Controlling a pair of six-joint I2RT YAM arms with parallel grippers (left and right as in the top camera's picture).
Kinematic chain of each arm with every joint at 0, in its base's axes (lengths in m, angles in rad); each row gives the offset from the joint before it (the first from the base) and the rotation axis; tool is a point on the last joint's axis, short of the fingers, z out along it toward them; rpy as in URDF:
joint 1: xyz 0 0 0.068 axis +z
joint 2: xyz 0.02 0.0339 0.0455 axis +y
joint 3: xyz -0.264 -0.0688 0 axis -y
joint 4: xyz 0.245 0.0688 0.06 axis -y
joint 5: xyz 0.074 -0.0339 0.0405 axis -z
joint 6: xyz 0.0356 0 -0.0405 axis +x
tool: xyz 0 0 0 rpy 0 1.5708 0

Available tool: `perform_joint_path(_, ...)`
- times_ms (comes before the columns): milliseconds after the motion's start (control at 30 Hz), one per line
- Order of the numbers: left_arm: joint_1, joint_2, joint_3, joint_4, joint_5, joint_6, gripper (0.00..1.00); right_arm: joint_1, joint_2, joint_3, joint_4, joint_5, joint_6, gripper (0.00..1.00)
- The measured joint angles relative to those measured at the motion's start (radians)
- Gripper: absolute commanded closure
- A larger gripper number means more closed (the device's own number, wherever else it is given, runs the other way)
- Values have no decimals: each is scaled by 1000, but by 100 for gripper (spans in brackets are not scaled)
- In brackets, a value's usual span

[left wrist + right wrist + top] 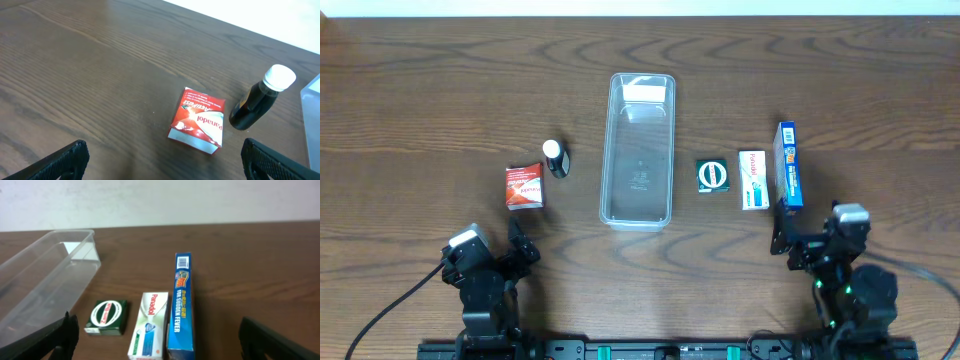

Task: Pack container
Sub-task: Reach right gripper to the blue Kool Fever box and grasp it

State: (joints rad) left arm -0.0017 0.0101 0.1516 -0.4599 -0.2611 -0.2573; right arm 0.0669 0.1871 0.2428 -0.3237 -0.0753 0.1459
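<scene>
Standing open-topped, the clear, narrow container (638,150)

On the wooden table (420,100), left of centre, lies a red Panadol box (524,187) with a dark bottle (555,158) (white-capped) near its upper right. Right of centre, a green box (713,176), a white Panadol box (752,180) and a blue carton (788,165) sit in a row.
</scene>
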Motion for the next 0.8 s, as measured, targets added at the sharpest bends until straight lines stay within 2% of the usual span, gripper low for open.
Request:
perform_joint_path(100, 0, 0, 0, 0, 0, 0, 2, 0, 194, 182, -106, 0, 23, 1)
perform_joint_path(333, 0, 0, 0, 0, 0, 0, 2, 0, 780, 811, -438, -1, 9, 1)
perform_joint_path(467, 0, 0, 0, 0, 0, 0, 2, 0, 1043, 1089, -598, -27, -18, 3)
perform_joint_path(700, 0, 0, 0, 0, 0, 0, 2, 0, 1329, 1159, -631, 1, -27, 26)
perform_joint_path(800, 0, 0, 0, 0, 0, 0, 2, 0, 1437, 1159, -639, 15, -12, 27)
